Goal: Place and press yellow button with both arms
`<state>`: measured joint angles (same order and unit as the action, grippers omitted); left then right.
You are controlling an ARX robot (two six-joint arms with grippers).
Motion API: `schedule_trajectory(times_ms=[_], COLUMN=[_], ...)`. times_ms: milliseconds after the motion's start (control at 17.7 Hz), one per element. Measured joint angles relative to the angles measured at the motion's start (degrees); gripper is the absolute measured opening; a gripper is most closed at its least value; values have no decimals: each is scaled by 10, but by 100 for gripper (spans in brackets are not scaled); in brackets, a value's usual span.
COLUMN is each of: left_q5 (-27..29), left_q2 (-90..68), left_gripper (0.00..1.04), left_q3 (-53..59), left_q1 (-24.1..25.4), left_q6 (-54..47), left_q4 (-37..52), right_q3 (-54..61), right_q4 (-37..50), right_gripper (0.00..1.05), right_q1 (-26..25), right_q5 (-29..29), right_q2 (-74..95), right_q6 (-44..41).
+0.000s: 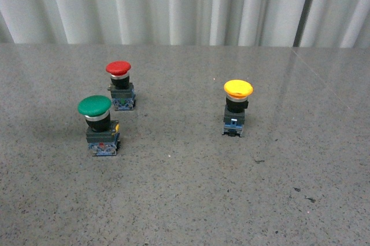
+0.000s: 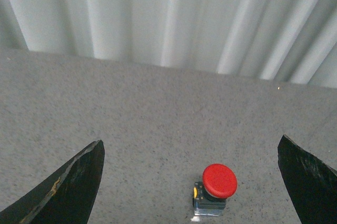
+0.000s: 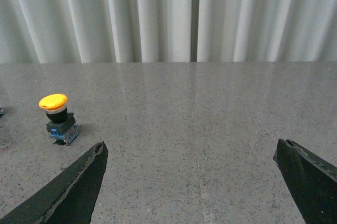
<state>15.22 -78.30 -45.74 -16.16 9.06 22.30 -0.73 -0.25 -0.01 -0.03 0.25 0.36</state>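
Green button (image 1: 99, 125) and red button (image 1: 121, 87) stand well left of yellow button (image 1: 236, 110).

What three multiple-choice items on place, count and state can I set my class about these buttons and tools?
1. In the front view, the yellow button stands where against the green button and red button? A) left of both B) right of both C) between them
2. How many buttons stand on the table? A) three B) two C) four
3. The right tool is: A) shut on the yellow button B) shut, empty C) open, empty
Answers: 1 B, it stands to their right; 2 A, one red, one green, one yellow; 3 C, it gapes wide, gripping nothing.
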Motion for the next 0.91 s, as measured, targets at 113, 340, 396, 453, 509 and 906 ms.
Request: schedule_trajectory(times_ms=[113,340,396,453,509,906], left_q5=[-38,-59,-67,-79,-81,-144], left_q2=[103,156,195,241,278,385], left_gripper=[98,66,59,50,39,2], left_q3=[65,224,283,321,319,389], left_q1=[30,77,78,80,92,165], left_q6=[-24,-77,-80,-81,-81,-82], left_q4=[21,123,106,108,134,100], right_q3=[0,0,0,0,0,0], right_q4=[0,0,-1,0,0,0], right_gripper=[98,98,98,98,98,98], right_q1=[0,0,0,0,0,0], right_q5=[0,1,2,1,0,0], right_q2=[0,0,0,0,0,0], right_q6=[0,0,0,0,0,0])
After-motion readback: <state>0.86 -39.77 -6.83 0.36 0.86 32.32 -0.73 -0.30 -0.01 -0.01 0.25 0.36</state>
